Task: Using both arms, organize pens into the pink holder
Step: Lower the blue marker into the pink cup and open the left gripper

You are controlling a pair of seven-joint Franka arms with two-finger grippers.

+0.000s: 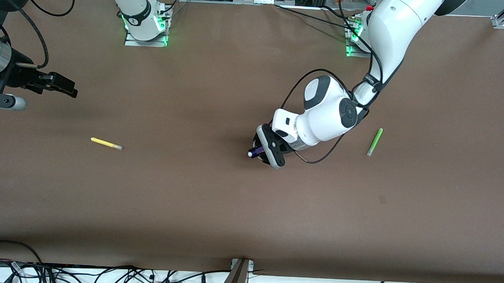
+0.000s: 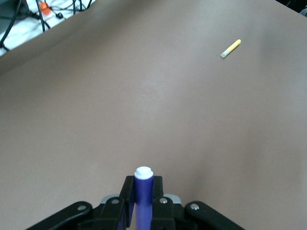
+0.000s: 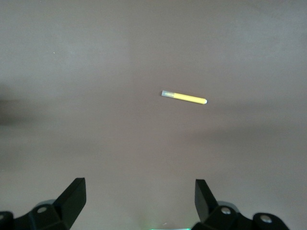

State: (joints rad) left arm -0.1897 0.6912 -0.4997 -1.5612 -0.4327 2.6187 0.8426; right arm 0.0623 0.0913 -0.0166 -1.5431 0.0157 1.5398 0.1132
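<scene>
The left pincer point(image 1: 263, 152) hangs over the middle of the bench point(image 1: 216, 207), its fingers point(image 2: 128, 194) closed around the purple pen point(image 1: 256, 151), whose capped end sticks out past the fingertips. The green pen point(image 1: 375, 142) lies on the bench toward the left arm's end, well apart from that pincer. The yellow pen point(image 1: 106, 143) lies on the bench toward the right arm's end, near the spread-fingered right pincer point(image 1: 65, 88), which waits above the bench there.

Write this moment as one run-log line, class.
left tool: shut on purple pen, mid-table | right tool: open, over yellow pen | green pen: lying at left arm's end | cup: not visible
</scene>
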